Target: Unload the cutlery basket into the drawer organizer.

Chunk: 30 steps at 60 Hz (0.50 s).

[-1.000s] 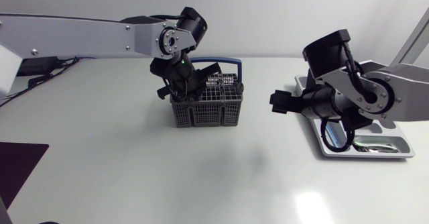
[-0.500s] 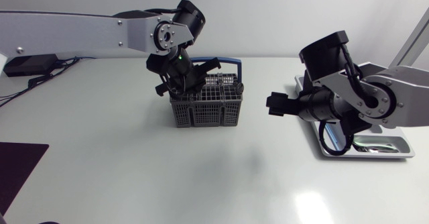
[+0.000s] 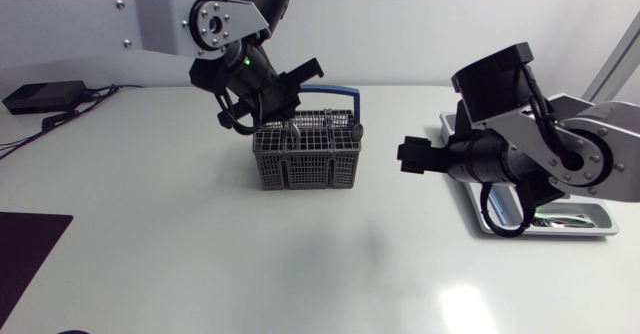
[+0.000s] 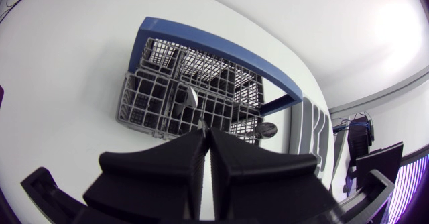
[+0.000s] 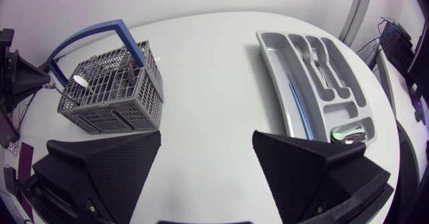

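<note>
Spoon point(image 5: 82, 80) in left hand point(image 4: 203, 131), above basket point(image 3: 305, 160)

The cutlery basket point(image 3: 307, 159) is grey with a grid of little square holes, and its handle point(image 3: 335, 93) is blue. The drawer organizer point(image 5: 276, 83) is pale grey, the table point(image 3: 200, 264) white, the spoon point(image 5: 80, 80) shiny silver. The left gripper point(image 4: 205, 133) and right gripper point(image 5: 207, 137) are black.

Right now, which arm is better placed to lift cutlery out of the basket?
Left. The left gripper is just above the cutlery basket, fingers shut on a spoon. The right gripper hangs open nearer the drawer organizer, apart from the basket.
</note>
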### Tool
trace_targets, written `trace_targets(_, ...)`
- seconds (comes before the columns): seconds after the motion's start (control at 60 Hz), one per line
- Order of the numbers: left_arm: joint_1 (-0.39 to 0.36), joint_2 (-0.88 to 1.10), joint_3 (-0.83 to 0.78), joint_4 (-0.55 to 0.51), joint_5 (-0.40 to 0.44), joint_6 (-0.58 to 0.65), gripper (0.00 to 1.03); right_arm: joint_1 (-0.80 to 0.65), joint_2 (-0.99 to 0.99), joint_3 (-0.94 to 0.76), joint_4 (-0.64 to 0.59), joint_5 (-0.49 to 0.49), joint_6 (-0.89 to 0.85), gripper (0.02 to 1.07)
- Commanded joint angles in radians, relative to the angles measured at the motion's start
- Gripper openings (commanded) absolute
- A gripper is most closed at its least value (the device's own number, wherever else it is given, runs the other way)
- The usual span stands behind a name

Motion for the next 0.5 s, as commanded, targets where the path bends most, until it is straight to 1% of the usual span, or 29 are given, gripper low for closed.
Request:
trace_targets(0.0,-0.009,-0.057,-0.032,0.003,-0.001,-0.033,0.04,0.016,-0.025,-0.039,0.003,0.012,-0.016,1.01)
trace_targets(0.217,-0.013,-0.128,-0.062,0.003,0.001,-0.039,0.04,0.062,-0.105,-0.082,0.075,0.033,-0.096,1.02)
trace_targets(0.317,-0.017,-0.163,-0.075,0.003,0.004,-0.045,0.04,0.096,-0.128,-0.100,0.085,0.032,-0.133,1.02)
trace_targets(0.4,-0.023,-0.191,-0.085,0.003,0.006,-0.051,0.04,0.116,-0.159,-0.125,0.111,0.001,-0.145,1.02)
trace_targets(0.483,-0.033,-0.218,-0.098,0.003,0.015,-0.056,0.04,0.127,-0.210,-0.158,0.155,-0.068,-0.151,1.02)
